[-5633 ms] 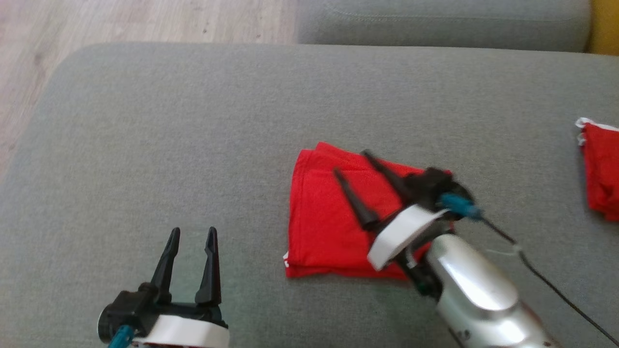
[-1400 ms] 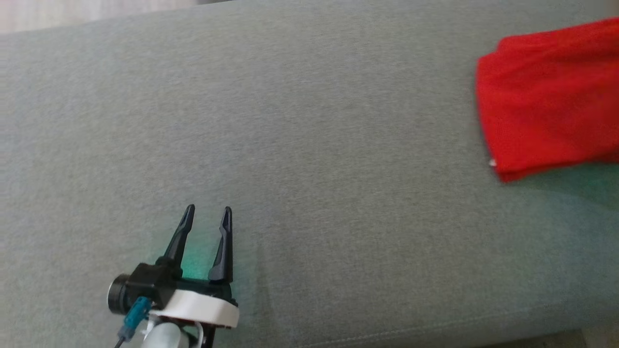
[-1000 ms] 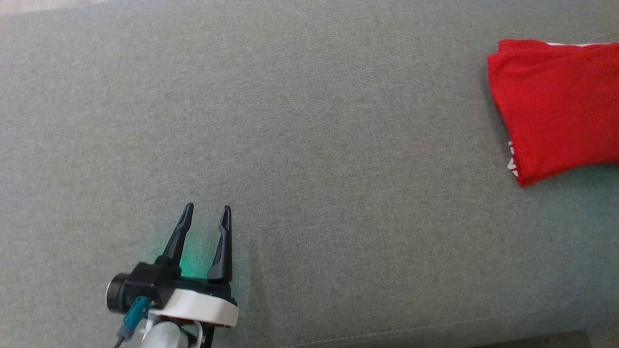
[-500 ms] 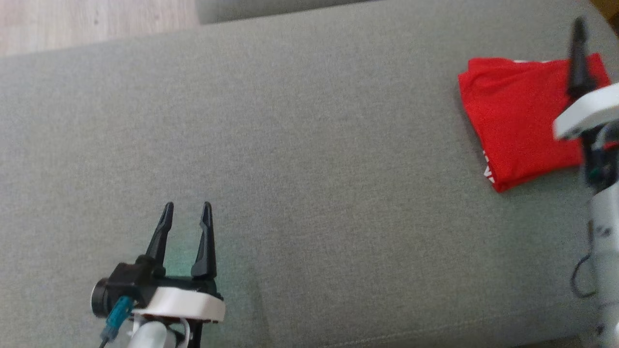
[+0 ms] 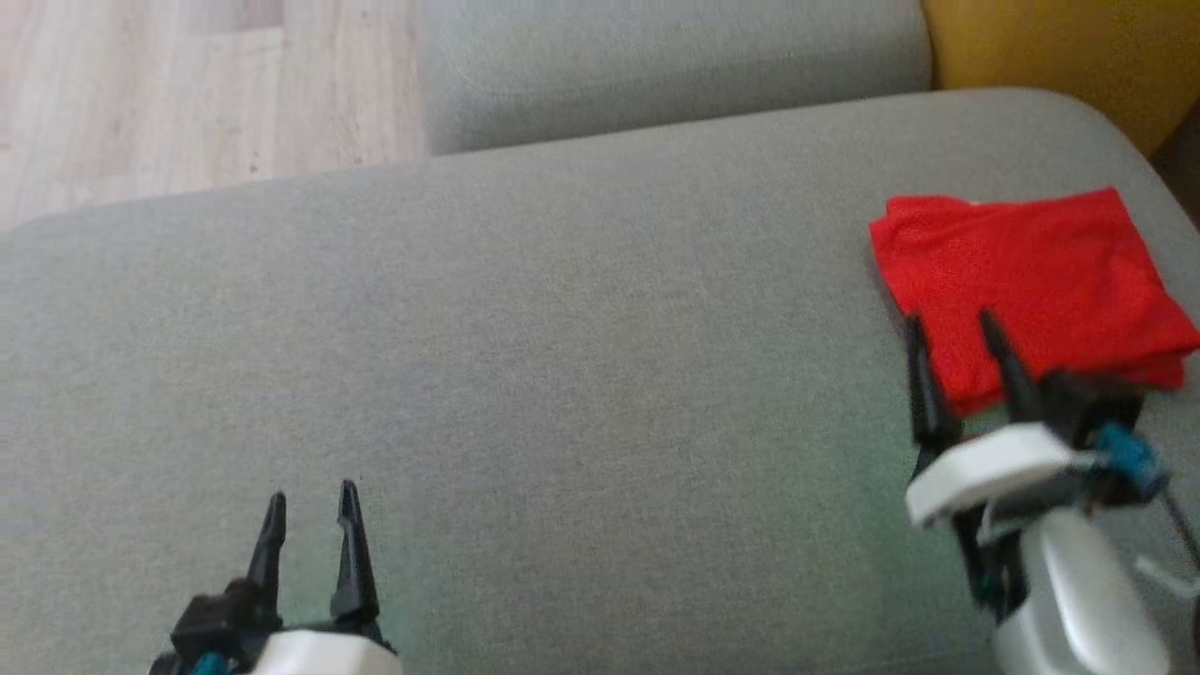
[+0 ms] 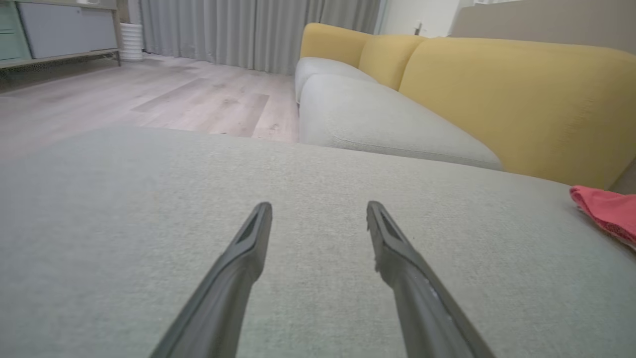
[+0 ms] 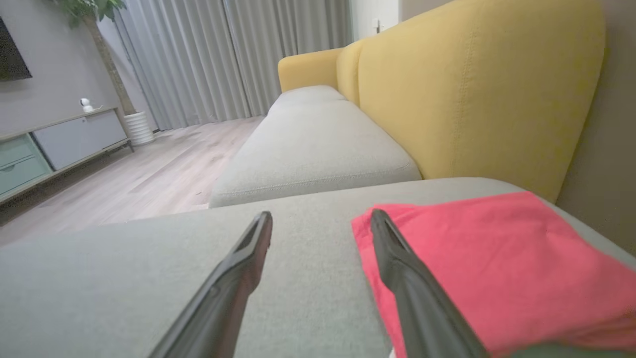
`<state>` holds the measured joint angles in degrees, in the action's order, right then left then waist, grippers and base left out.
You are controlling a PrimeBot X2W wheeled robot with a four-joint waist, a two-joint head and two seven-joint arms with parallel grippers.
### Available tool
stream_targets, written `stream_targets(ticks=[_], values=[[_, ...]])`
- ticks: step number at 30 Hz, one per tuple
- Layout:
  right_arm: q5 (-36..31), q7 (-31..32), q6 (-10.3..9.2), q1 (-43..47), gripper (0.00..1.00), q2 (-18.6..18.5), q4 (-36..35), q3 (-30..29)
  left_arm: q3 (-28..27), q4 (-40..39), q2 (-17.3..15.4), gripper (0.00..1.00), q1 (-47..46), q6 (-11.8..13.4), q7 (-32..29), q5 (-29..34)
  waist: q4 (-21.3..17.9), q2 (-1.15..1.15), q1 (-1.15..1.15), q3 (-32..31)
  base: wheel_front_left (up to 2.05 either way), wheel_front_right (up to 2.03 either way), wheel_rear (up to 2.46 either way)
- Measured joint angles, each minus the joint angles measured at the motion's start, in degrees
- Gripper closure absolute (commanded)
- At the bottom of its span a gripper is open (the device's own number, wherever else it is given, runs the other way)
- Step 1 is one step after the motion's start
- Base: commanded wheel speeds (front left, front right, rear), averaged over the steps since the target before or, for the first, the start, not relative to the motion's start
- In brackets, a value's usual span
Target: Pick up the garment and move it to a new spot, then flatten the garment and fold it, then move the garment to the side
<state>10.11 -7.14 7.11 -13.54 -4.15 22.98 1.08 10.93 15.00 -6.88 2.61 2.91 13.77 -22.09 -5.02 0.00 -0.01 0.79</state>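
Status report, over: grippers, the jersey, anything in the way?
Left gripper open, empty, over bare cushion. Right gripper open, empty, at the garment's near edge. Garment folded, lying at cushion's right end. Nothing seen in the way.

Our left hand [image 6: 319, 206] holds its two dark fingers [image 6: 238, 263] spread wide, and the grey cushion [image 6: 124, 223] shows between them. The fingers point low across the cushion toward its far edge. At the right edge of the view we see a bit of the red garment [image 6: 608, 216] lying on the cushion, well apart from the fingers. Beyond it rises a yellow backrest [image 6: 512, 94], with a second grey seat [image 6: 377, 119] just beside it. To the left we see a wood floor [image 6: 149, 99], grey curtains [image 6: 248, 30] and a low cabinet [image 6: 59, 30].
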Motion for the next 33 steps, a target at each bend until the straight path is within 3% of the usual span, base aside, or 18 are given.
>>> stream_targets(ticks=[6, 15, 32, 33], values=[[-1.1, -0.5, 0.00, 8.1, 0.00, 1.1, -3.7, 1.2, -0.6, 0.0, 0.0, 0.00, 3.2, 1.7, -0.1, -0.6, 2.0, 0.00, 0.00, -1.4, 0.00, 0.00, 0.00], [2.3, -1.4, 0.00, 13.2, 0.00, 1.3, -6.0, 1.6, -0.4, 0.0, 0.1, 0.00, 4.7, 0.3, -1.2, -3.3, 4.2, 0.00, 0.01, -2.0, 0.00, 0.00, 0.00], [3.6, -1.9, 0.00, 14.3, 0.00, 1.4, -6.9, 4.6, 0.6, -0.1, 0.3, 0.00, 4.9, 0.7, -2.2, -3.3, 4.4, 0.00, 0.01, -2.4, 0.00, 0.00, 0.00], [3.6, -1.9, -0.01, 14.3, 1.00, 1.4, -6.7, 4.6, 0.6, -0.1, 0.3, 1.00, 4.9, 0.7, -2.2, -3.3, 4.4, 0.00, 0.02, -2.4, 0.00, 0.00, 0.00]])
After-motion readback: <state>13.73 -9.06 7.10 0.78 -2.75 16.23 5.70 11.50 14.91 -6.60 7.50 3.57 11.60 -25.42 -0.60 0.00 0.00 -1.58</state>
